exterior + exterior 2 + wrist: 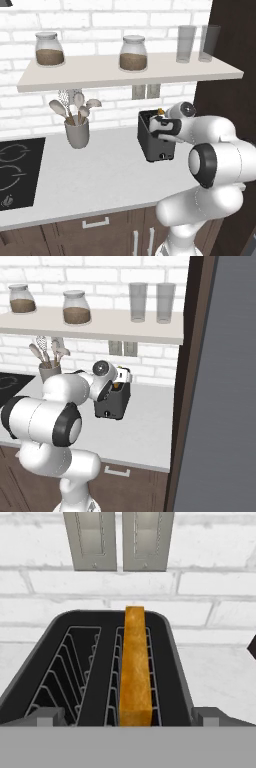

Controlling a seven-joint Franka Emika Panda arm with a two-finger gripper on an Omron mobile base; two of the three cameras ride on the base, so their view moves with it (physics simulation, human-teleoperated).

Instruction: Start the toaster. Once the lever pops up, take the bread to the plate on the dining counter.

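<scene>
The white arm folds up from the base, its bulky elbow nearest the cameras and its forearm reaching forward to the toaster [156, 142]. The hand hangs level with the toaster's top, just above its near rim, pointing along the slots toward the wall. The gripper [127, 716] shows two grey fingertips [46, 716] low in the hand view, one on each side of the bread, so the jaws stand wide and hold nothing.

The toaster sits on the white tabletop [100, 175], a dark box with two wire-lined slots. The bread [135, 667] stands upright on edge in the right-hand slot as the hand camera sees it, its golden top rising above the toaster's rim; the left slot holds only its wire guides. In the right base view a bit of orange shows at the toaster's top beside the wrist.

Left of the toaster stands a grey utensil holder [77, 132] with pale spoons, and further left a black hob [17, 172]. Behind the toaster, two outlet plates [119, 539] sit on the white brick wall. Above the toaster runs a shelf [130, 72] carrying two jars [133, 53] and two glasses [186, 44].
</scene>
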